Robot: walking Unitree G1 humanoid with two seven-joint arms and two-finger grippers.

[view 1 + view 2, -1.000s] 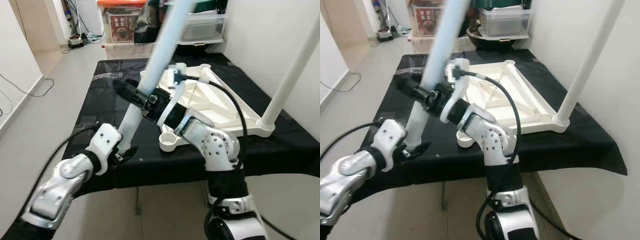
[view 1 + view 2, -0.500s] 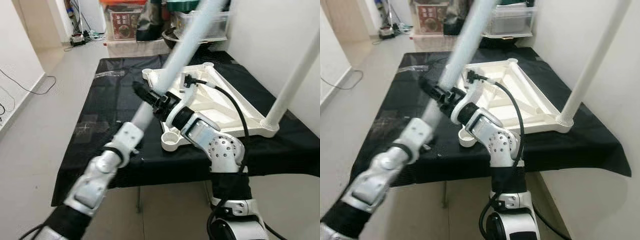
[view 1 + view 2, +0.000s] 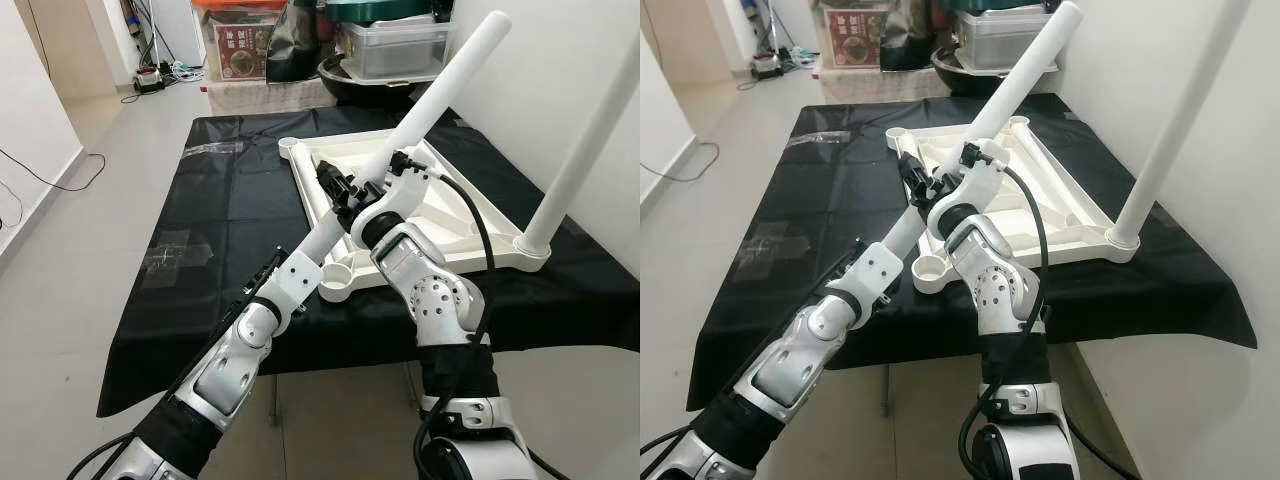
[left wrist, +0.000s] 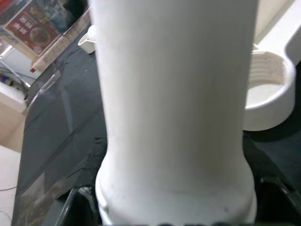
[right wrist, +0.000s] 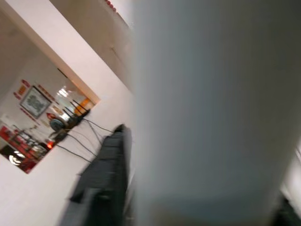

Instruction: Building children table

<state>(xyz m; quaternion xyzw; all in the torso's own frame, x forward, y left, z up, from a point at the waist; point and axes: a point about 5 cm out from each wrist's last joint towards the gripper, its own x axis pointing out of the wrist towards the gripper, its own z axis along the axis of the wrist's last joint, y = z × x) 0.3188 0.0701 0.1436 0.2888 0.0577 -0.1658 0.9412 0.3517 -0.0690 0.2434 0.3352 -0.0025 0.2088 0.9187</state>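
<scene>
White plastic leg (image 3: 420,105) slants toward 1 o'clock above the black-draped counter (image 3: 215,215). Left claw (image 3: 292,268) clamps its lower end; right claw (image 3: 345,188) clamps its middle. Upturned tabletop (image 3: 425,215) lies beneath, an empty socket (image 3: 338,281) at its near corner, one mounted leg (image 3: 585,150) at 3 o'clock.

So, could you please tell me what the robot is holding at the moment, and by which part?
Both pincers hold the white leg: the left pincer near its lower end, the right pincer around its middle, with the leg tilted over the tabletop.
</scene>
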